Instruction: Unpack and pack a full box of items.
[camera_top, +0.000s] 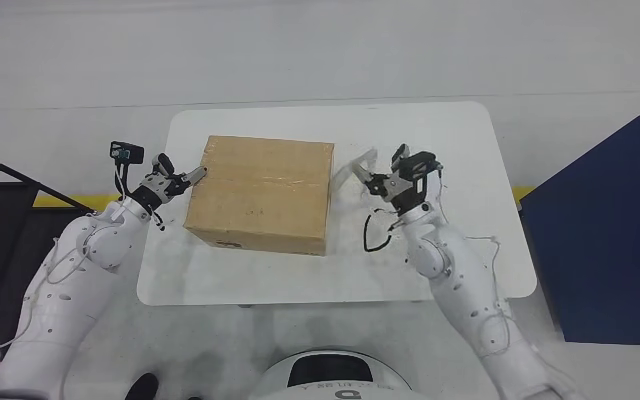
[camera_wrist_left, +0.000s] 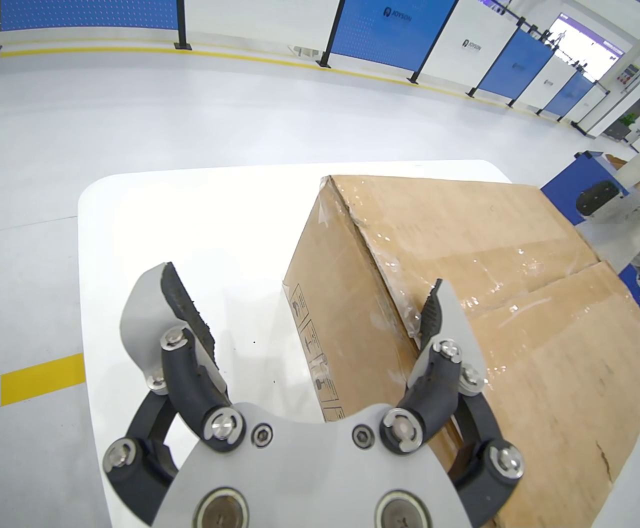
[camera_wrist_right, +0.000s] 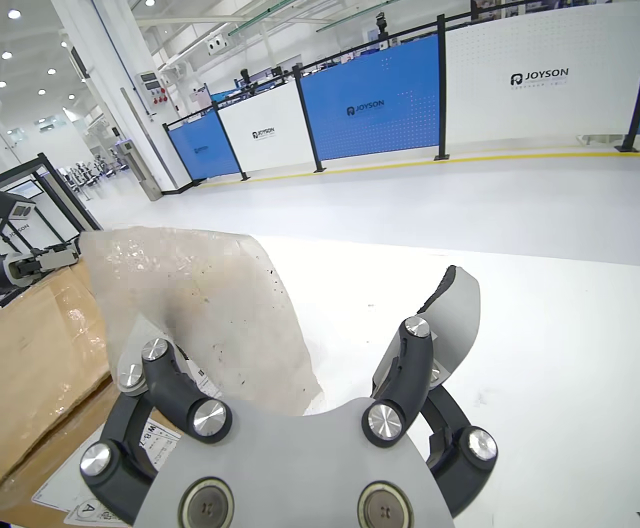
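Brown cardboard box (camera_top: 262, 195) sits on left half of white rounded table (camera_top: 440, 130), flaps shut, glossy tape residue along the seam. Left gripper (camera_wrist_left: 303, 282) is at box's left end, jaws apart, one finger over the top edge. Right gripper (camera_wrist_right: 295, 305) is beside the right end, jaws apart, w/ clear crumpled tape strip (camera_wrist_right: 200, 300) against one finger. Judged early: strip prob. off, flaps not yet opened, unpack & repack all left.

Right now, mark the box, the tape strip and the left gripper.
box (camera_top: 262, 190), top view, top face.
tape strip (camera_wrist_right: 200, 310), right wrist view, its middle.
left gripper (camera_wrist_left: 302, 290), left wrist view, between fingertips.
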